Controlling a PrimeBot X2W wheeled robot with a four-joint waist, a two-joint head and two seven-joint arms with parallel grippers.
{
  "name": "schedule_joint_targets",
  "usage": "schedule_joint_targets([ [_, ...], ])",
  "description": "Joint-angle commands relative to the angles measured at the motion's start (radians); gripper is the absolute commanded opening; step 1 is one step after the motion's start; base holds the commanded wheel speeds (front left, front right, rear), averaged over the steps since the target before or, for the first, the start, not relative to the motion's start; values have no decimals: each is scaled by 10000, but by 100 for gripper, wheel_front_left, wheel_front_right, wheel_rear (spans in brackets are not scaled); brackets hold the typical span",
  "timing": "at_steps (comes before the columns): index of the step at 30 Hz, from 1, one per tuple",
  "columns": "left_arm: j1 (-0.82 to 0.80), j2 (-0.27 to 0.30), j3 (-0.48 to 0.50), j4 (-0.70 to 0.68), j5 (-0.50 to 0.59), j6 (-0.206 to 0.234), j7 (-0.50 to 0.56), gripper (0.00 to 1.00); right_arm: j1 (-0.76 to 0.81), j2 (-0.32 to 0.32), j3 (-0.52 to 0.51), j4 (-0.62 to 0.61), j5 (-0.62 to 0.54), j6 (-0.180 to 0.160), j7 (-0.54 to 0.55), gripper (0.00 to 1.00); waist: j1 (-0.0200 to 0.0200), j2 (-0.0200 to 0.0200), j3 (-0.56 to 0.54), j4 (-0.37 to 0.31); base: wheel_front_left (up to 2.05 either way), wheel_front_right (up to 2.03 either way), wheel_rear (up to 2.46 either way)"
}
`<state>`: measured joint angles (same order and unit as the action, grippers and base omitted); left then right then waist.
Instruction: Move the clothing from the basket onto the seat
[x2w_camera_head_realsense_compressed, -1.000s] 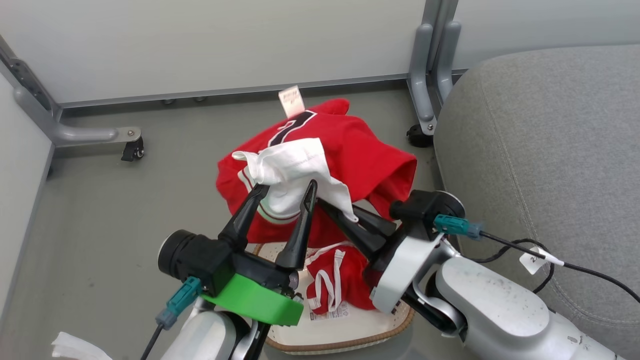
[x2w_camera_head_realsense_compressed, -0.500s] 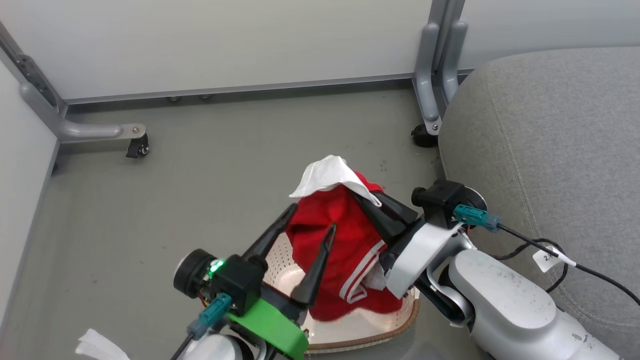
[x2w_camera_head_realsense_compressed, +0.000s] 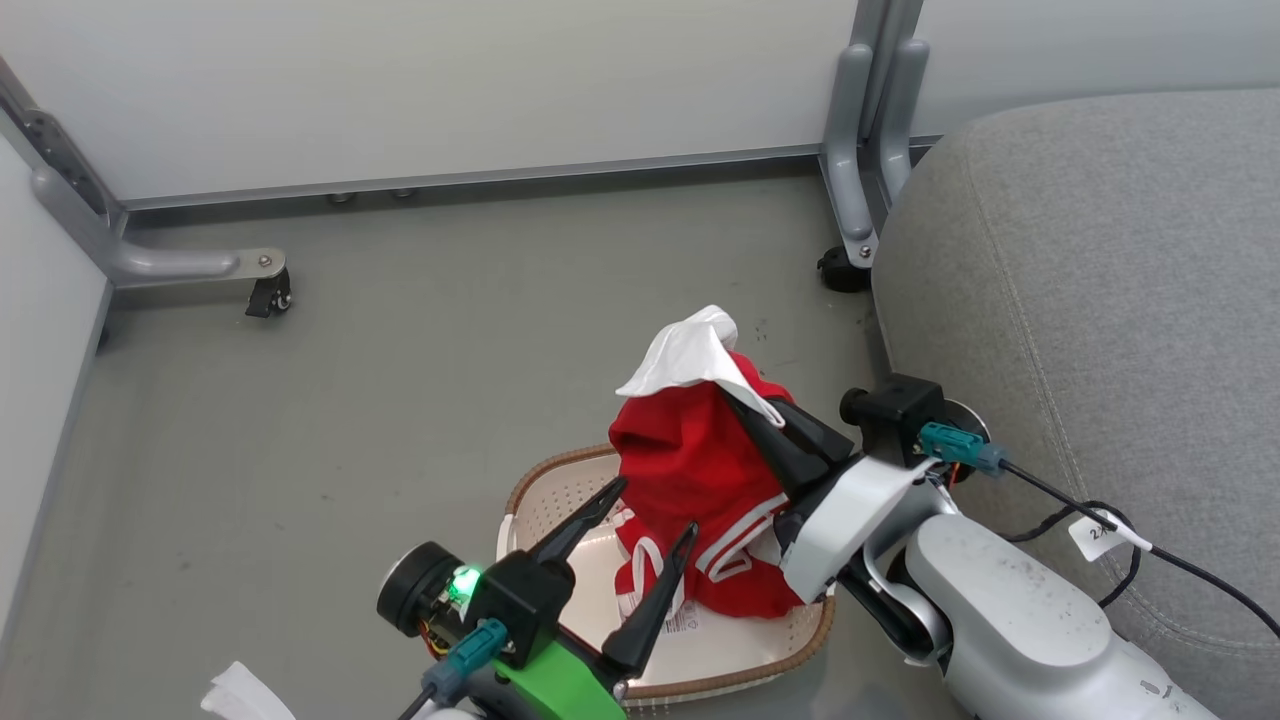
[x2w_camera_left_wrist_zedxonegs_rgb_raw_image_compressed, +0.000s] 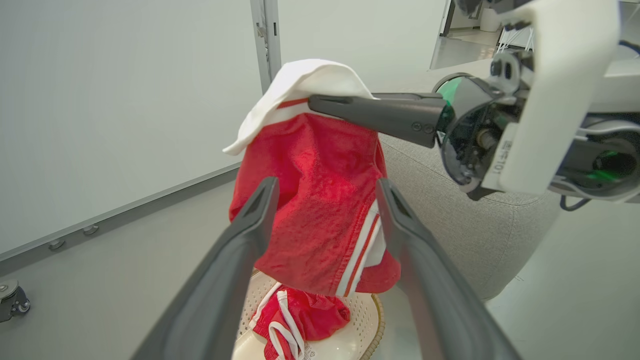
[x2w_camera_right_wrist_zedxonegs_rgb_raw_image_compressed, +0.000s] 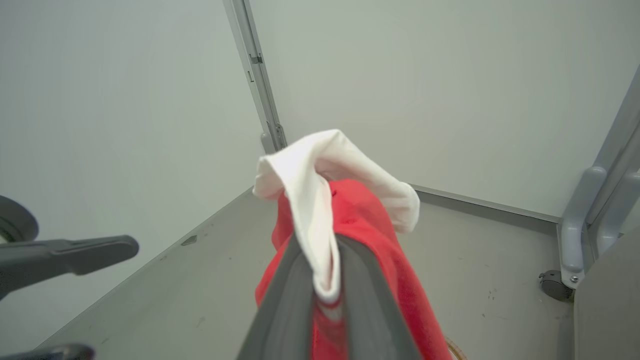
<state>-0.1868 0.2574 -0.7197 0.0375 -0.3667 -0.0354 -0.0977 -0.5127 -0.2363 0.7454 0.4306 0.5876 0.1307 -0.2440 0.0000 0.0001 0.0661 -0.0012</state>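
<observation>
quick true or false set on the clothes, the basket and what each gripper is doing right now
1. The right gripper is shut on the larger red garment, holding it up above the basket. True.
2. The left gripper is clamped on that same garment. False: its jaws stand open and grip nothing.
3. The basket is empty. False: the smaller red garment lies in it.
4. No garment lies on the part of the seat that shows. True.
</observation>
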Motion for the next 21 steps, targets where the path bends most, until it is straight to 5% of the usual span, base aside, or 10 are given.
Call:
schedule_joint_targets([
  [1, 184, 18, -29, 56, 53, -18, 5, 100, 173, 16, -67, 34, -57, 1, -67, 0, 0, -1, 11, -50, 0, 0, 0],
  [8, 78, 79, -49, 147, 91, 60, -46, 100, 113, 100, -208, 77, -156, 1, -146, 0, 0, -1, 128, -501, 0, 0, 0],
  [21, -417, 270, -12, 150, 59, -24, -44, 100, -181, 74, -567, -70, -400, 1, -219, 0, 0, -1, 583, -3066, 0, 0, 0],
])
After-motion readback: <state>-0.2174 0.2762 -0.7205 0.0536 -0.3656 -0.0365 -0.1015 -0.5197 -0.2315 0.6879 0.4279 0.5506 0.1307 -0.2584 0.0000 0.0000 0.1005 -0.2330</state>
